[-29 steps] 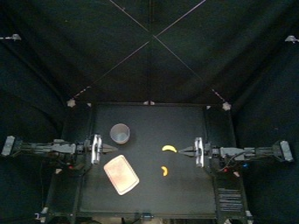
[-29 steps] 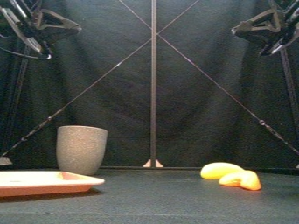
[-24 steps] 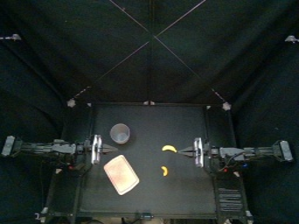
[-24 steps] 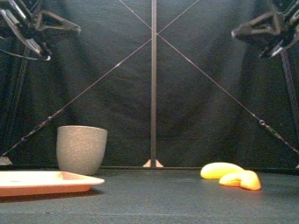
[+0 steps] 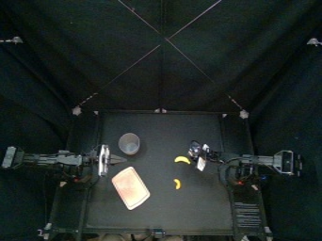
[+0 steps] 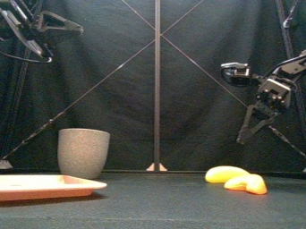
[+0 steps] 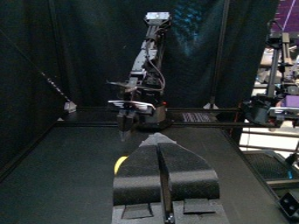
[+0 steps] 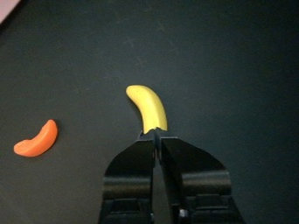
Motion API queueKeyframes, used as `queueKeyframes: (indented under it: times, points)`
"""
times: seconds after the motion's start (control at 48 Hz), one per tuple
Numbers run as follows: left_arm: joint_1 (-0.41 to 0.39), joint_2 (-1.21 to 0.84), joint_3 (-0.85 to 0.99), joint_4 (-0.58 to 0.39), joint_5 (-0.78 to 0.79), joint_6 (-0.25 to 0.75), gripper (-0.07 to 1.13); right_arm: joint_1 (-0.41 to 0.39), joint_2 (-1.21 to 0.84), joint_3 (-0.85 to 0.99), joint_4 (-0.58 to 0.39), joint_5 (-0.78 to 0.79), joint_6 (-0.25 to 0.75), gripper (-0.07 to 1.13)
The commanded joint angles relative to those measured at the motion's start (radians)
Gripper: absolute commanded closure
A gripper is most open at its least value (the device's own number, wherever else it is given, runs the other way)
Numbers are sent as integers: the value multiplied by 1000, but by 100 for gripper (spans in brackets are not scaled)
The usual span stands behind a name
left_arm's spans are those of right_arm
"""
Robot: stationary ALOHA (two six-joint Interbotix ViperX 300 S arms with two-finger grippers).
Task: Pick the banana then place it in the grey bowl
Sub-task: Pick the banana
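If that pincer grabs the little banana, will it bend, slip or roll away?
The banana looks like a smooth moulded toy, so it is probably stiff and light, and maybe a bit slippery. Its curve lies flat on the table, so if nudged it would likely slide or spin rather than roll.

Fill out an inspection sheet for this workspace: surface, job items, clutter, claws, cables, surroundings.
Surface: black table, no spills seen.
Job's things: banana lying flat on the right half; grey cup upright at back left, well apart from it.
Clutter: pink tray at front left, nothing seen on it; orange toy slice just in front of the banana, not touching it.
Grippers: right claw shut, above the table near the banana's end, holding nothing; left claw shut, raised at the left side.
Cables: wires along the arms, none seen on the table.
Surroundings: black curtains behind and to the sides.
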Motion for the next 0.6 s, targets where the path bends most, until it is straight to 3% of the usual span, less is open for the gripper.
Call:
queueKeyframes:
  times: [0.021, 0.083, 0.146, 0.604]
  points:
    - [3, 5, -14, 3, -15, 2, 107, -11, 72, -74, 5, -6, 0, 22]
    - [5, 5, -14, 3, -17, 2, 107, -12, 129, -107, 3, -6, 0, 4]
    - [9, 5, -12, 3, -17, 2, 107, -11, 181, -135, 3, -3, 0, -3]
    - [40, 3, 6, 2, -18, -3, 107, 17, 474, -259, -20, 94, -3, 4]
